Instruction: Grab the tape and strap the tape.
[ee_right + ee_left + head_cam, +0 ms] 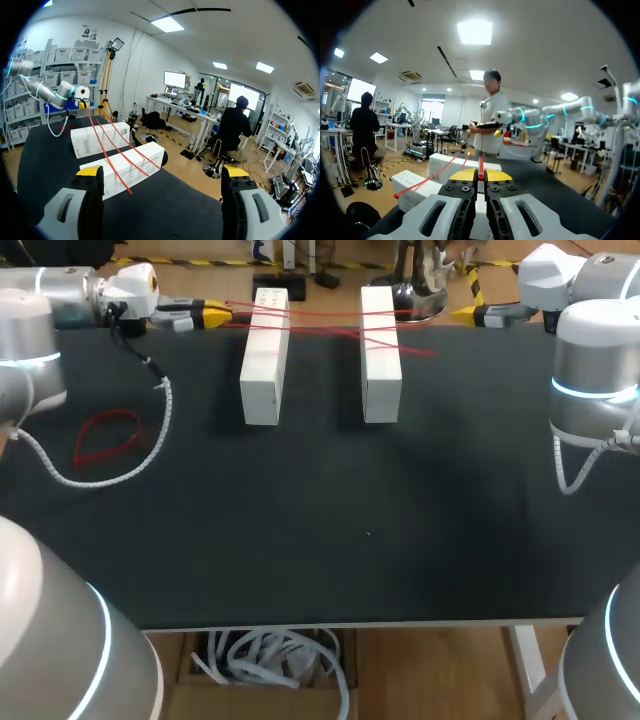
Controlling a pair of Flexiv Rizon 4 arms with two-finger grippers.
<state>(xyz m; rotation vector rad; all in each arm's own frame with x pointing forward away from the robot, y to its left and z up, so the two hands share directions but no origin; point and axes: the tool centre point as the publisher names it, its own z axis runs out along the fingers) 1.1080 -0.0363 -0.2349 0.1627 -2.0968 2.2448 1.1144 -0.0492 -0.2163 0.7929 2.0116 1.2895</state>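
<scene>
The left pincer (480, 175), upper left in the head view, is clamped on the red tape (481, 165), whose strands cross both white boxes (265, 360). The right pincer (162, 172) stands wide apart and holds nothing. Best to hold the tape taut while the right takes the loose end. Whether any strand runs under the boxes is hidden.

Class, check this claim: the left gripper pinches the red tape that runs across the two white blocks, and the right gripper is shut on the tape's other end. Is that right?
Not quite. The right wrist view shows the right gripper open, holding nothing. The rest holds: the left gripper pinches the red tape, which runs across the two white blocks.
</scene>
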